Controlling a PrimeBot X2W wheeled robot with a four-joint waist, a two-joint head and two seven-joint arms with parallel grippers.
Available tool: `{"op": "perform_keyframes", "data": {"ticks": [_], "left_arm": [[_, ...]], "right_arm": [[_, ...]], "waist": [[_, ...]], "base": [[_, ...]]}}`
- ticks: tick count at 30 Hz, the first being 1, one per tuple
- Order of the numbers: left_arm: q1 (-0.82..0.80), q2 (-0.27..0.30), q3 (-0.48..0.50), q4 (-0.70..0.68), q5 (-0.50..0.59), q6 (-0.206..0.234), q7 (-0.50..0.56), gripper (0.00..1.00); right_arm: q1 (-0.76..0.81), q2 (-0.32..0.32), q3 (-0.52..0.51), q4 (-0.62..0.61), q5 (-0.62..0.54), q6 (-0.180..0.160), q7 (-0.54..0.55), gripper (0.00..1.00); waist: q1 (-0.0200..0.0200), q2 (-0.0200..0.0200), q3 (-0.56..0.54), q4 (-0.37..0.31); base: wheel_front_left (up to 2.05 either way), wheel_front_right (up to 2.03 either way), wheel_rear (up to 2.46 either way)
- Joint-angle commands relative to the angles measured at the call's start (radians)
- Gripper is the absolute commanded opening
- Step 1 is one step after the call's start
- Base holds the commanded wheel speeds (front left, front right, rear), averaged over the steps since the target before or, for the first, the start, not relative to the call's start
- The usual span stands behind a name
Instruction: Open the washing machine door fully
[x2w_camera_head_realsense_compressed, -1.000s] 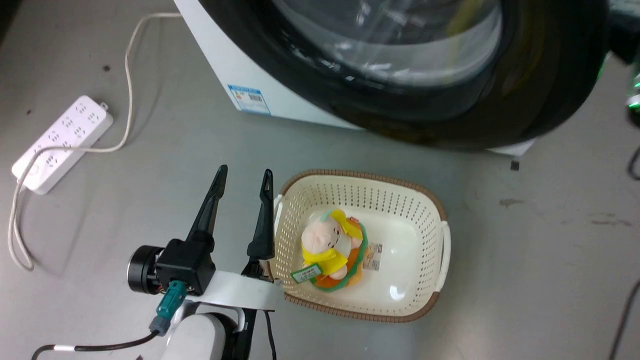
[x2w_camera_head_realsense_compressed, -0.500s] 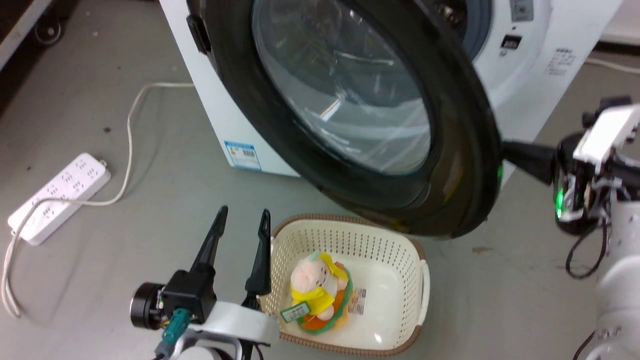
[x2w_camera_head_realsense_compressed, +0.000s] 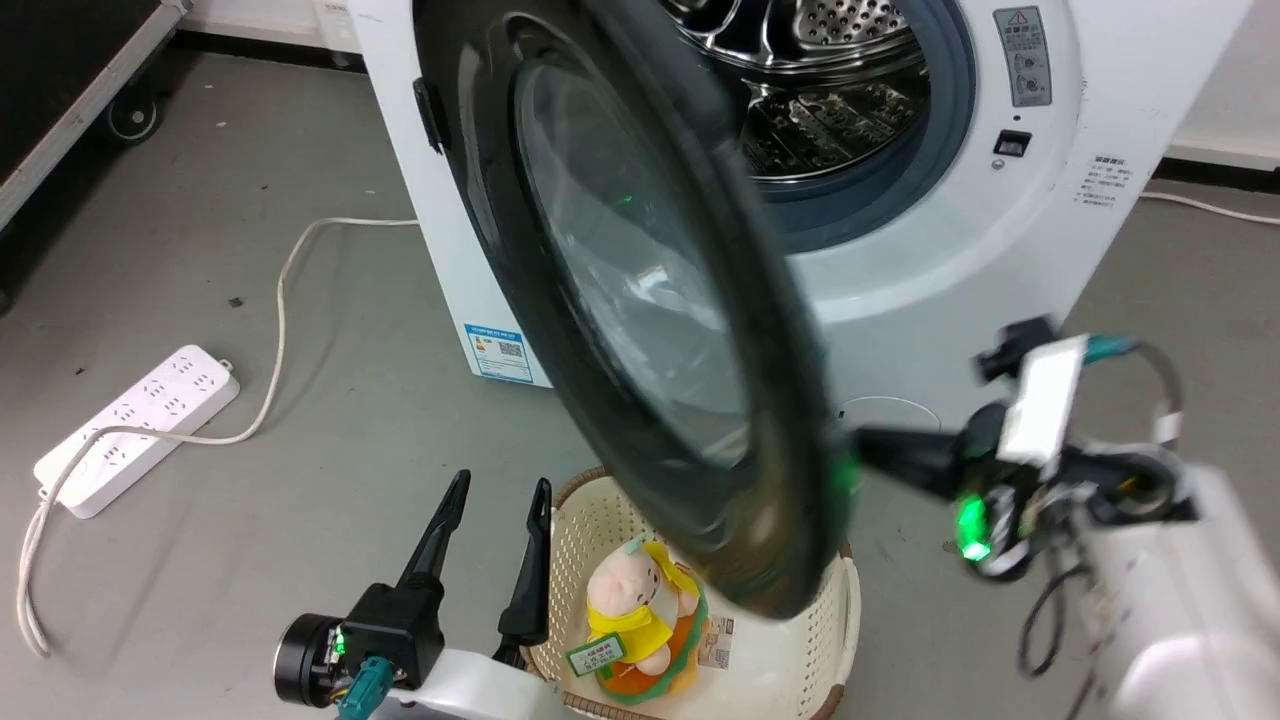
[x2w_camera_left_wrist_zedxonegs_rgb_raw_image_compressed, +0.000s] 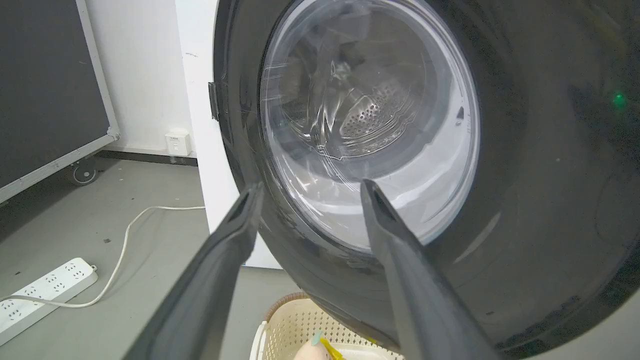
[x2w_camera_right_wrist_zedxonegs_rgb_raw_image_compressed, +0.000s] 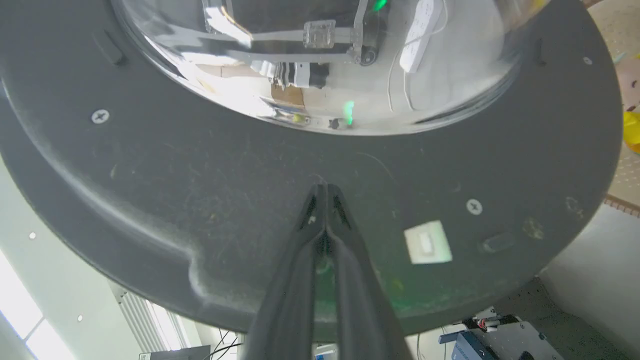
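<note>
1. Right pincer (x2w_camera_right_wrist_zedxonegs_rgb_raw_image_compressed: 325, 187) first: its fingers are pressed together with nothing between them, tips against the dark inner face of the washing machine door (x2w_camera_right_wrist_zedxonegs_rgb_raw_image_compressed: 200, 200), just below the glass bowl.
2. My left pincer (x2w_camera_head_realsense_compressed: 500, 483) is spread wide and empty, in front of the washing machine (x2w_camera_head_realsense_compressed: 950, 250) and apart from the door.
3. The door stands partway open, hinged at the machine's front on my left. Its free edge points out from the machine toward me.
4. Glossy outer face looks to my left; the inner face looks back at the machine's opening, where the drum (x2w_camera_head_realsense_compressed: 820, 100) shows.
</note>
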Motion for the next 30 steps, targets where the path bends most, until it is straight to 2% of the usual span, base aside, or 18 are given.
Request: {"op": "perform_keyframes", "data": {"ticks": [1,8,11,13,14,15,20,26,30], "left_arm": [[0.014,0.001,-0.002,0.002,0.008,-0.004,-0.006,1.0],[0.033,0.001,-0.001,0.012,0.01,-0.01,-0.006,1.0],[0.038,0.001,-0.002,0.014,0.008,-0.009,-0.006,1.0],[0.041,0.001,-0.003,0.011,0.004,-0.004,-0.006,1.0],[0.043,0.001,-0.002,0.01,0.003,-0.002,-0.006,1.0],[0.045,0.001,-0.001,0.009,0.002,-0.001,-0.006,1.0],[0.052,0.001,0.003,0.011,0.004,-0.002,-0.006,1.0],[0.065,0.001,0.03,0.001,-0.009,0.002,-0.006,1.0],[0.069,0.001,0.046,-0.005,-0.013,-0.002,-0.006,1.0]], "right_arm": [[0.037,0.008,0.039,-0.016,0.035,0.001,-0.008,0.0],[0.17,0.008,0.317,-0.155,0.232,0.001,-0.121,0.0],[0.206,0.008,0.377,-0.208,0.242,0.001,-0.184,0.0],[0.225,0.007,0.371,-0.233,0.232,0.001,-0.231,0.0],[0.231,0.0,0.36,-0.249,0.219,0.001,-0.261,0.25],[0.238,-0.01,0.349,-0.265,0.205,0.001,-0.29,1.0],[0.276,-0.092,0.283,-0.407,0.062,0.001,-0.495,1.0],[0.383,-0.216,0.277,-0.633,-0.269,0.001,-0.855,1.0],[0.47,-0.295,0.305,-0.699,-0.477,0.001,-1.09,1.0]], "waist": [[0.0001,-0.0001,-0.003,0.002],[0.0001,-0.0001,-0.023,0.012],[0.0001,-0.0001,-0.03,0.019],[0.0001,-0.0001,-0.035,0.021],[0.0001,-0.0001,-0.038,0.02],[0.0001,-0.0001,-0.041,0.018],[0.0001,-0.0001,-0.066,-0.004],[0.0001,-0.0001,-0.086,-0.047],[0.0001,-0.0001,-0.091,-0.073]], "base": [[0.0,0.0,0.0],[0.0,0.0,0.0],[0.0,0.0,0.0],[0.0,0.0,0.0],[0.0,0.0,0.0],[0.0,0.0,0.0],[0.0,0.0,0.0],[0.0,0.0,0.0],[0.0,0.0,0.0]]}}
